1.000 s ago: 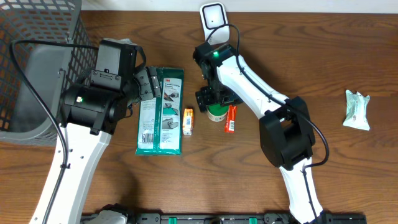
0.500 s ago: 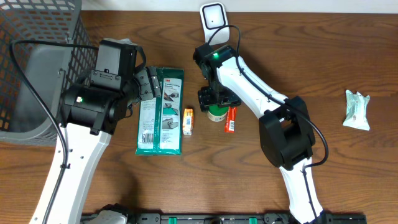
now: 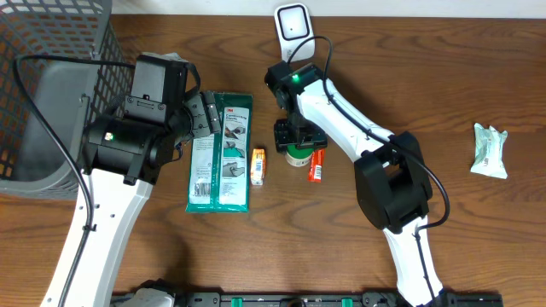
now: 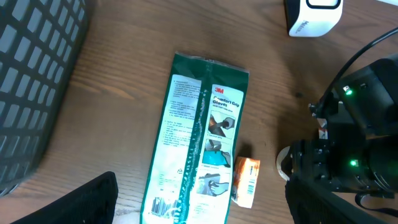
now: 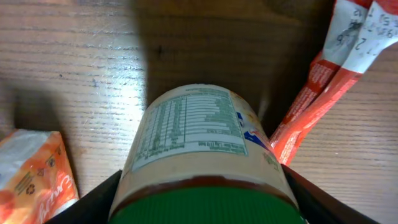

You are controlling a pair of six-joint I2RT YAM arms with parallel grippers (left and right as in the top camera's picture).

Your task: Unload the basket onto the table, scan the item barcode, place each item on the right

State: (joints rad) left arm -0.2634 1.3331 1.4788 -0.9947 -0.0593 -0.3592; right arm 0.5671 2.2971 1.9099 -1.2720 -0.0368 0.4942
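Observation:
The item, a small jar with a green lid and a nutrition label, stands on the table at the centre. My right gripper is down over it, a dark finger on each side of the jar, not yet shut on it. The white barcode scanner stands at the table's back edge, also in the left wrist view. My left gripper hangs open above a green glove package, its fingers wide apart and holding nothing.
An orange box lies left of the jar and a red sachet right of it, both close. The green glove package lies further left. A grey mesh basket fills the far left. A pale packet lies far right.
My right gripper's fingers have drawn in around the jar and the arm has sunk slightly over it. The left arm and the other items have not moved.

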